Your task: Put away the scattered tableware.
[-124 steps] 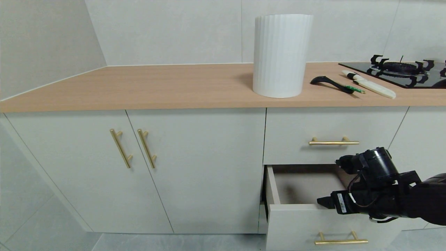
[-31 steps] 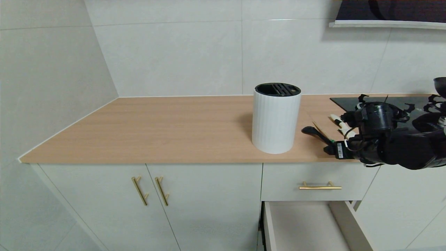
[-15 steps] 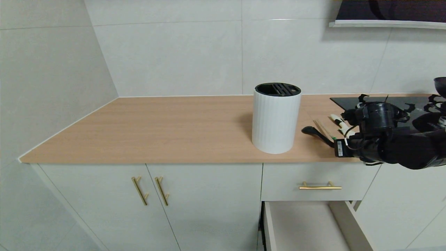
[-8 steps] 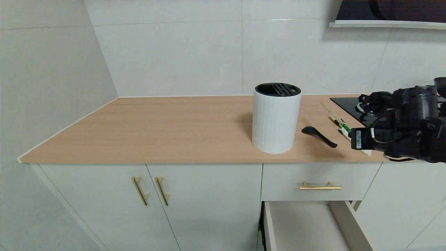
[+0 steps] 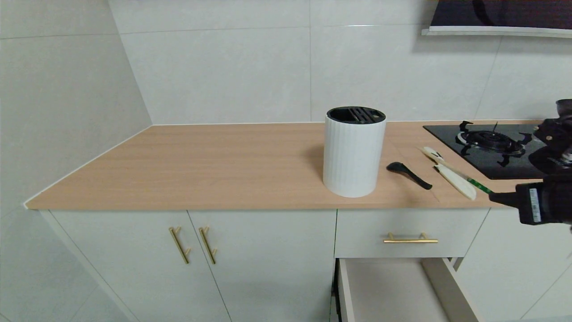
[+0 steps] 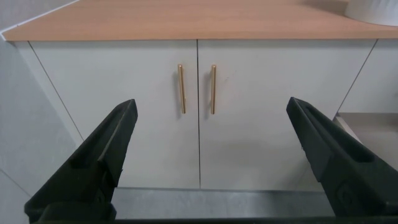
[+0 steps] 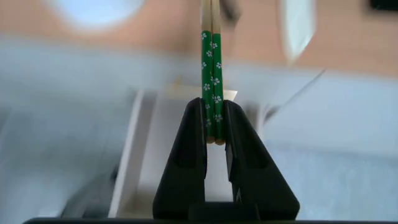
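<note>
A pair of wooden chopsticks with green flowered ends sticks out over the counter's front right edge, and my right gripper is shut on those ends. In the right wrist view the chopsticks stand clamped between the fingers of that gripper, with the open drawer blurred beyond. A black spoon and a white knife lie on the counter right of the white ribbed utensil holder. My left gripper hangs open in front of the cabinet doors.
The lower drawer under the counter is pulled out. A black gas hob sits at the counter's far right. Two cabinet doors with gold handles are shut on the left, and their handles face the left wrist.
My right gripper has lifted the chopsticks from beside the knife and carried them right and toward the counter's front edge. Spoon, knife and holder stayed put. The head view rose earlier.
</note>
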Robot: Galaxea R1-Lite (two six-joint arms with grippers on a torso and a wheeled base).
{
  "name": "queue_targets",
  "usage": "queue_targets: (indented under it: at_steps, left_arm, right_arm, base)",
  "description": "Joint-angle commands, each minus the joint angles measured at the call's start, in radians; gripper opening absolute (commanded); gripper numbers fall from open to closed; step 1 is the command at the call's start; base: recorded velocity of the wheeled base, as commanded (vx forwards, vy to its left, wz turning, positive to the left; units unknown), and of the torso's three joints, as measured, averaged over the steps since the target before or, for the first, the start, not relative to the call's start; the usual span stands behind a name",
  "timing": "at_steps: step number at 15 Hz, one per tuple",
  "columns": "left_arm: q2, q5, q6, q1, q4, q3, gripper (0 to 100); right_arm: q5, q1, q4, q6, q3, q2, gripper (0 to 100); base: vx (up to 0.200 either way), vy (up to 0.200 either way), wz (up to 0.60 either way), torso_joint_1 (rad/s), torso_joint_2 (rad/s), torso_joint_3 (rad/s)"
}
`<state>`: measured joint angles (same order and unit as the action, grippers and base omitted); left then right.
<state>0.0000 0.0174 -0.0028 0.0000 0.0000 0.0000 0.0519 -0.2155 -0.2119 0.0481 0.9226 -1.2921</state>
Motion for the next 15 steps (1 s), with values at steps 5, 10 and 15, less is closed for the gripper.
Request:
queue_targets:
  at_steps: [5, 10, 15]
  left_arm:
    - [0.002, 0.001, 0.000, 0.000, 0.000, 0.000, 100]
    - [0.002, 0.001, 0.000, 0.000, 0.000, 0.000, 100]
    - [0.002, 0.001, 0.000, 0.000, 0.000, 0.000, 100]
  right_arm:
    - [-0.195, -0.002, -0.250, -0.059, 0.022, 0.151, 0]
    - [-0.202, -0.016, -0.244, -0.125, -0.033, 0.128, 0]
    - [-0.201, -0.077, -0.239, -0.126, -0.064, 0.102, 0]
  base:
    - [0.000, 0.000, 0.00, 0.000, 0.00, 0.000]
    - [0.000, 0.000, 0.00, 0.000, 0.00, 0.000]
    - [0.000, 0.000, 0.00, 0.000, 0.00, 0.000]
